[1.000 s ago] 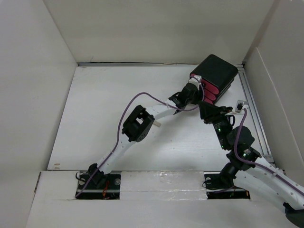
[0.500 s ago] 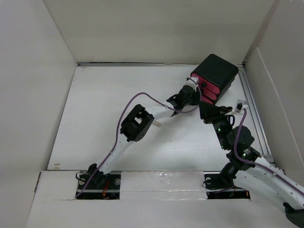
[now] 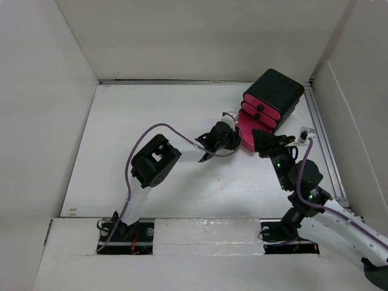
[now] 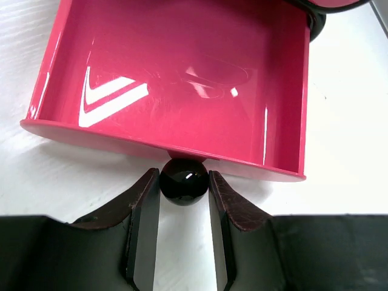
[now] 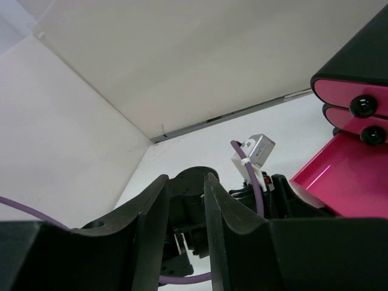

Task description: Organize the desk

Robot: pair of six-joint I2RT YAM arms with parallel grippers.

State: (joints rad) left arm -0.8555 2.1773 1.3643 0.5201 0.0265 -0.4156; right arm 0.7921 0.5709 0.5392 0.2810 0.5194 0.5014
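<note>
Left pincer pinching black knob, apparently bottom drawer.

no legible text, no brand or number on the desk, none on the black drawer box

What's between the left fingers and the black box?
The bottom pink drawer, pulled out, its black knob pinched by the left fingers. Top and left wrist views show it.

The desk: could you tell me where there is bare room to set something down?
Bare: the left half of the desk, between left wall and left arm, and the far strip left of the box. Crowded: around the open drawer, with the right arm beside.
</note>
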